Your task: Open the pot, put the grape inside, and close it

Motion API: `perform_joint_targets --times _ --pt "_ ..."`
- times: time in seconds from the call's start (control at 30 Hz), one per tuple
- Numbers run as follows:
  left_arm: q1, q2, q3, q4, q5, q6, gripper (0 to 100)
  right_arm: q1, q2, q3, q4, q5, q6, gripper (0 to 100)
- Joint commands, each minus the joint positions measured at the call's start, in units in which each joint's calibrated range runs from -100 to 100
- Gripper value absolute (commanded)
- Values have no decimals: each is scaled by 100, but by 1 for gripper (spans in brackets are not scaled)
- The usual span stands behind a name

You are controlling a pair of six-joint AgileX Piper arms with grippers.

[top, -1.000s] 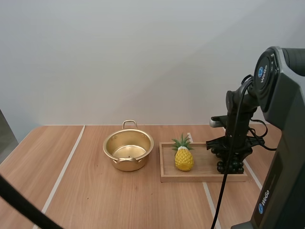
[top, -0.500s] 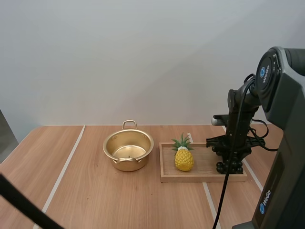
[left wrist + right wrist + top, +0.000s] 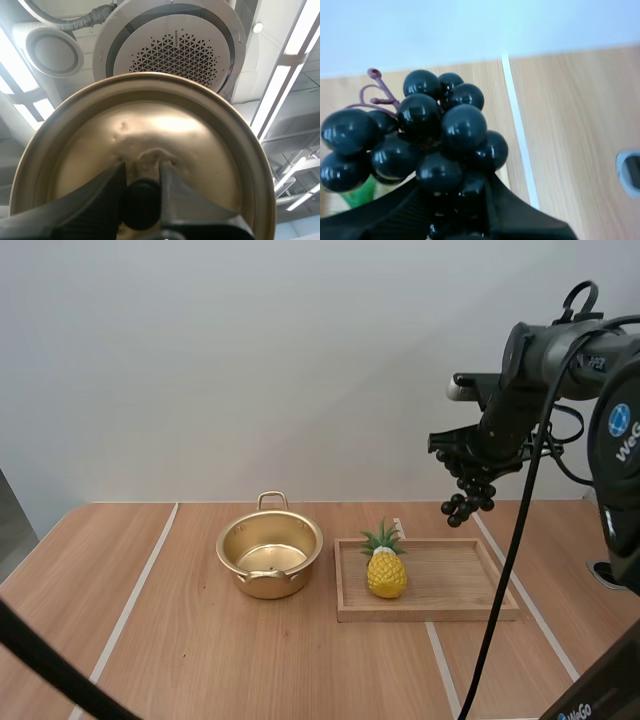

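Note:
An open golden pot [image 3: 269,555] stands on the table left of centre, nothing visible inside. Its golden lid [image 3: 145,145] is held up by the black knob [image 3: 142,204], my left gripper [image 3: 142,185] shut on that knob. A bunch of dark grapes [image 3: 466,499] [image 3: 415,135] hangs high above the right part of the wooden tray [image 3: 440,608], pinched by my right gripper [image 3: 476,470] [image 3: 455,200], which is shut on it.
A yellow toy pineapple [image 3: 385,567] stands on the tray's left end, right beside the pot. White strips [image 3: 135,595] run across the wooden table. My right arm reaches in from the right.
My right gripper has lifted the grapes off the tray's right end, from tray level to high above it. The pot and pineapple have stayed put.

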Motion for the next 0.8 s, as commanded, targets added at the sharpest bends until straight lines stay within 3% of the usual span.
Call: perform_joint_targets --times 0.0,0.17,0.43,0.77 --pt "1 43 -24 141 215 -15 0 -8 -343 -391 189 258 -264 0" --pt "1 43 -24 139 382 -15 0 -8 -618 -1066 879 963 -680 0" --pt "1 32 -24 164 415 -15 0 104 -625 -1540 2862 2381 -2541 0" --pt "1 21 -24 206 461 -15 0 1077 -625 -1540 3011 2381 -3342 0"
